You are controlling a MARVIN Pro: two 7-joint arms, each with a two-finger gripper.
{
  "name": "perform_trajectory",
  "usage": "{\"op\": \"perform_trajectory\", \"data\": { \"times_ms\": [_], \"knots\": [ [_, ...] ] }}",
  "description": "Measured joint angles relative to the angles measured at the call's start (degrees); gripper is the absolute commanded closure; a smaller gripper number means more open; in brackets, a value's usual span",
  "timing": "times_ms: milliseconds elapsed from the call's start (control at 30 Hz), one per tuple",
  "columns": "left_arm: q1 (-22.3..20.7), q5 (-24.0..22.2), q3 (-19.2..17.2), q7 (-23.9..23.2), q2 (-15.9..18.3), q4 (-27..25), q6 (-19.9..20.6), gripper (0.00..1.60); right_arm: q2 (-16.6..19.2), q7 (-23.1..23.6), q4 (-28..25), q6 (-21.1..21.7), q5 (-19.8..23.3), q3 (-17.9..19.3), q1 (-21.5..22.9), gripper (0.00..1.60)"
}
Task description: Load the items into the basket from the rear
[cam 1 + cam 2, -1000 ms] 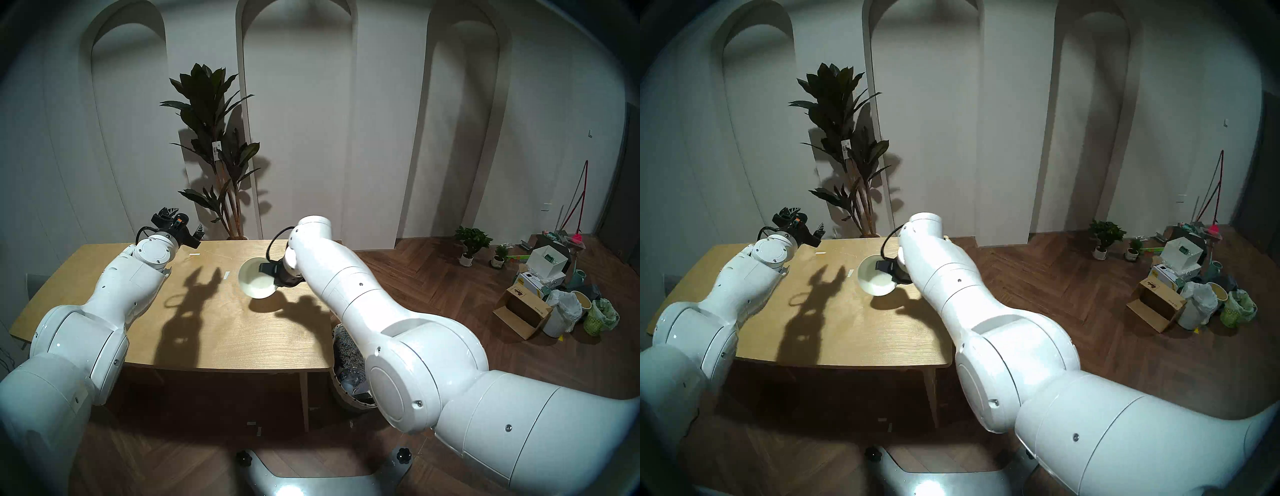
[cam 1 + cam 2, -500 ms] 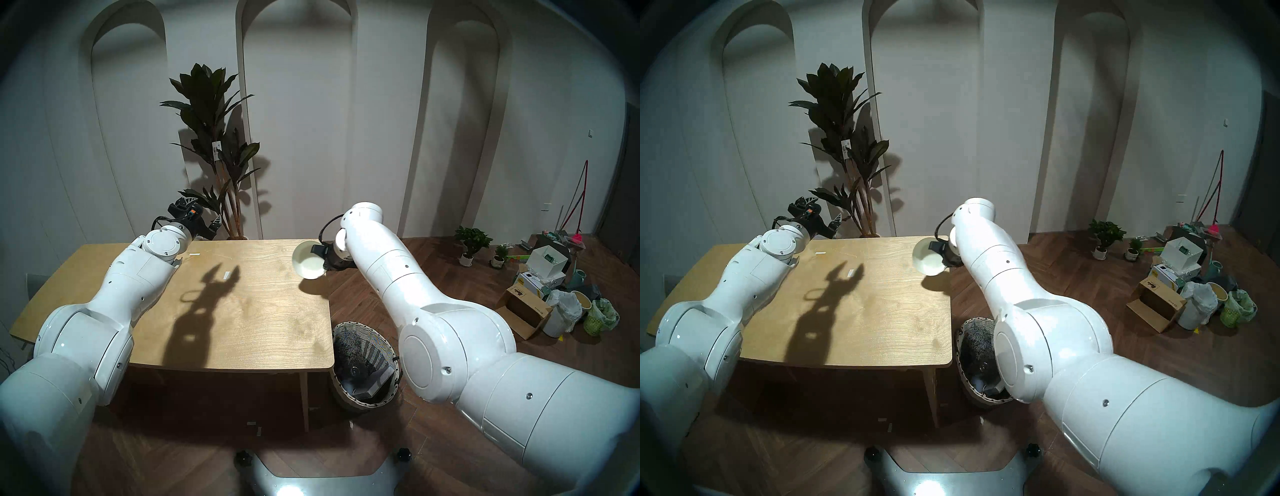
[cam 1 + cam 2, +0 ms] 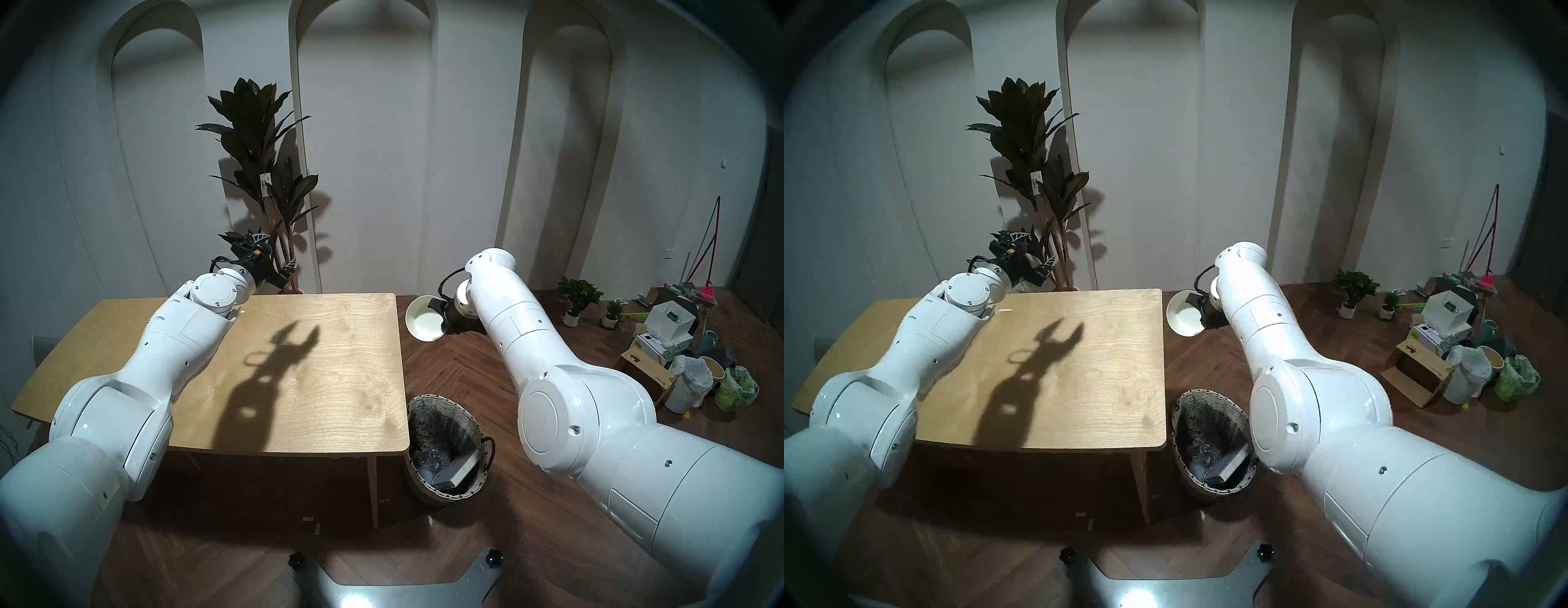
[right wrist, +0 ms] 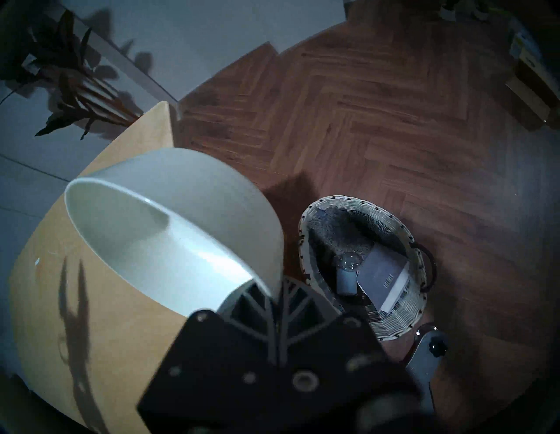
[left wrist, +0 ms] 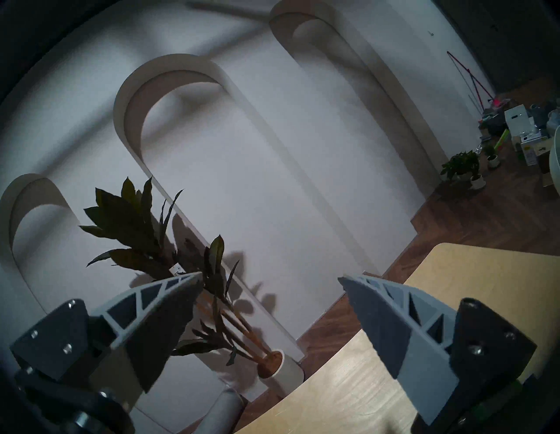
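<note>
My right gripper (image 3: 437, 305) (image 4: 269, 291) is shut on the rim of the cream-white bowl (image 3: 424, 320) (image 3: 1185, 316) (image 4: 169, 230). The bowl hangs tilted in the air just past the table's far right corner. The round wicker basket (image 3: 441, 399) (image 3: 1208, 392) (image 4: 348, 200) stands on the floor by the table's near right leg, nearer to me than the bowl. In it lie the flat pale box (image 3: 456, 469) (image 4: 383, 277) and the clear spray bottle (image 4: 347, 269). My left gripper (image 3: 271, 252) (image 5: 269, 277) is open and holds nothing, raised over the table's far edge.
The wooden table (image 3: 318, 382) has only small tape marks and my arm's shadow on it. A tall potted plant (image 3: 263, 170) stands behind it. Small plants (image 3: 579, 293) and a pile of boxes and bags (image 3: 662, 352) lie on the floor at the far right.
My right arm has carried the bowl to the right, from over the table's middle to past its right edge, which uncovers the basket. My left arm has swung right, still open.
</note>
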Motion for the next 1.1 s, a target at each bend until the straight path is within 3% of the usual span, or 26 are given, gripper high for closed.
{"op": "perform_trajectory", "data": {
  "times_ms": [600,1100],
  "knots": [
    [3.2,-3.1,-0.2,-6.1,0.0,-9.6,1.3,0.00,0.4,-10.4,7.9,-0.4,5.4,10.9,0.9,1.60],
    [8.8,-6.4,-1.4,-10.2,2.8,-20.8,8.6,0.00,-0.1,-18.7,11.8,-8.1,9.4,18.9,3.1,1.60]
  ]
}}
